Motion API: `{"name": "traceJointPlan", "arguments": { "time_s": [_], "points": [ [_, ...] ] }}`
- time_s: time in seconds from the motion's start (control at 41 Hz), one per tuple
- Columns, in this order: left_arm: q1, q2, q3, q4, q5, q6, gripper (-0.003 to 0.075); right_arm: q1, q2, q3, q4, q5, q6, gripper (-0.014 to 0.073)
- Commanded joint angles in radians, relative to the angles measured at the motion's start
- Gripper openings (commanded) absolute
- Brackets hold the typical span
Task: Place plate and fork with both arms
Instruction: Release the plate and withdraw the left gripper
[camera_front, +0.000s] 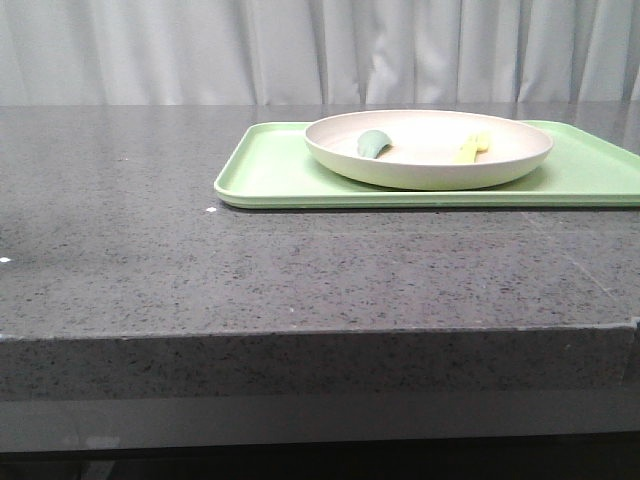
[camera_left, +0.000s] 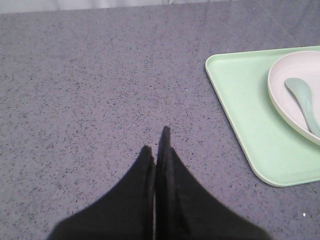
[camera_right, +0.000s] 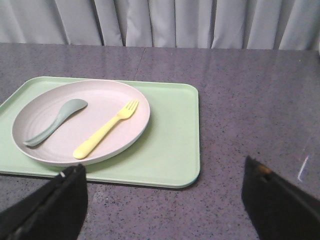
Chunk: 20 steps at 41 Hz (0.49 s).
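Observation:
The cream-white plate (camera_front: 430, 150) sits on the light-green tray (camera_front: 270, 175) at the back right of the table. The pale-yellow fork (camera_front: 470, 148) lies in the plate's right part; it also shows in the right wrist view (camera_right: 105, 130). The plate shows in both wrist views (camera_right: 110, 100) (camera_left: 280, 95). My left gripper (camera_left: 156, 145) is shut and empty, above bare counter to the left of the tray. My right gripper (camera_right: 162, 175) is wide open and empty, in front of the tray's near right corner. Neither gripper shows in the front view.
A muted green utensil (camera_front: 372, 143) lies in the plate's left part, also seen in the wrist views (camera_right: 52, 122) (camera_left: 305, 102). The dark speckled counter (camera_front: 150, 250) ends at a front edge. A pale curtain (camera_front: 320, 50) hangs behind.

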Motion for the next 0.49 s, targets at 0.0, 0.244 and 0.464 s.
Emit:
{"name": "traceJointPlan", "arguments": {
  "time_s": [0.0, 0.244, 0.464],
  "points": [
    [0.001, -0.136, 0.076, 0.000, -0.119, -0.011, -0.0018, 0.001, 0.011, -0.029, 0.002, -0.080, -0.006, 0.0645],
    [0.001, -0.479, 0.306, 0.000, -0.124, -0.011, -0.0018, 0.001, 0.012, -0.029, 0.003, -0.081, -0.006, 0.0645],
    [0.001, -0.704, 0.381, 0.000, -0.121, -0.011, -0.0018, 0.001, 0.025, -0.031, 0.038, -0.091, -0.006, 0.0645]
  ]
}}
